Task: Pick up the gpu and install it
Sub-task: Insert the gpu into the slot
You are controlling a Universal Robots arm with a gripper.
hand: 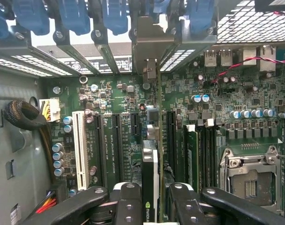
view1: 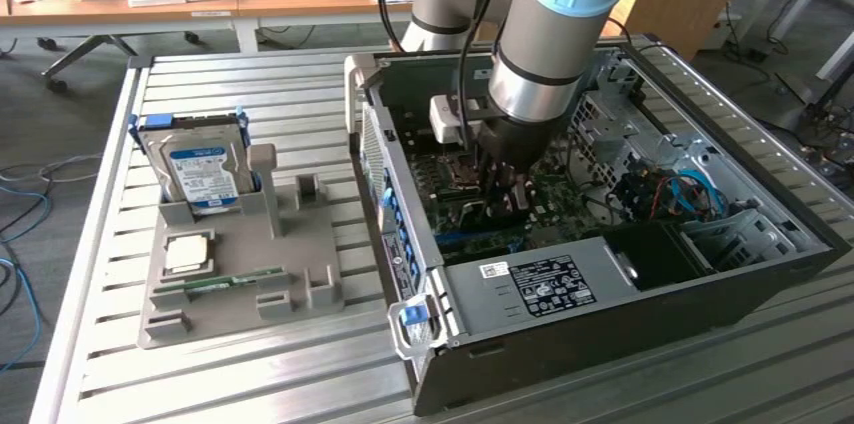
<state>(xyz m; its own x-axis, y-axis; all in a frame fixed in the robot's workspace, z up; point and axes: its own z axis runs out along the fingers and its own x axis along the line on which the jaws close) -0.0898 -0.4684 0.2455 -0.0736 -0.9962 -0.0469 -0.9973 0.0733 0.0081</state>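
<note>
The gpu point(hand: 150, 164) stands on edge between my fingers. Its dark face carries a small green logo, and its silver bracket point(hand: 149, 44) reaches up to the case's rear slot openings. My gripper point(hand: 154, 206) is shut on it, one black finger point(hand: 128, 201) on each side. The card's lower edge sits right at a black slot on the green motherboard point(hand: 119, 98); how deep it sits I cannot tell. In the exterior view my gripper point(view1: 505, 194) is lowered inside the open computer case point(view1: 747, 284), over the motherboard's middle.
A white slot point(hand: 80, 150), RAM sticks point(hand: 191, 154) and the CPU socket point(hand: 250, 173) flank the card. Blue latches point(hand: 76, 14) line the rear slots. Left of the case in the exterior view, a grey fixture point(view1: 240, 314) holds a hard drive point(view1: 200, 164), a CPU point(view1: 187, 249) and a RAM stick point(view1: 227, 282).
</note>
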